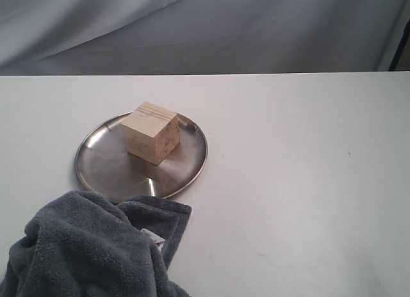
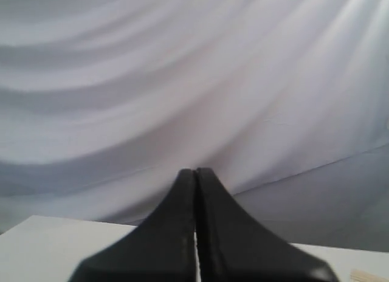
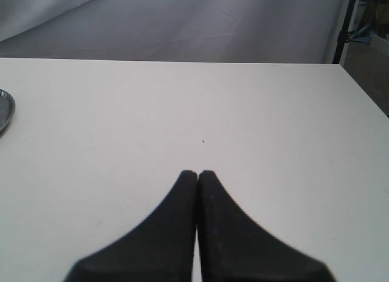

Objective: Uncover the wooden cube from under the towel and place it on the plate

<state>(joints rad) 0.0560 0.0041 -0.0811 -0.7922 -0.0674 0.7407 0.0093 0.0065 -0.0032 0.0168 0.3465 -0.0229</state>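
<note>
in the exterior view we are seeing the wooden cube (image 1: 151, 132) sitting on the plate (image 1: 102, 166), left of centre in the frame. the cube is resting toward the far part of the dish. it is turned so one corner is pointing at the camera, and a thin dark line is running near its far top edge. the plate is lying flat on the white table (image 1: 307, 182). its near rim is meeting the upper edge of the towel (image 1: 83, 246), which is lying bunched in the lower left corner of the frame. a small white tag (image 1: 154, 239) with a red mark is poking out of the towel's right side. a pale grey cloth backdrop (image 1: 192, 28) is filling the top of the frame.

in the left wrist view we are finding the left gripper (image 2: 195, 172) with its two dark fingers (image 2: 176, 233) pressed together, gripping nothing and pointing past the table toward the backdrop. in the right wrist view the right gripper (image 3: 197, 174) is likewise closed tight on nothing. it is hovering over the white table, well apart from a sliver of the plate's rim (image 3: 3, 109).
</note>
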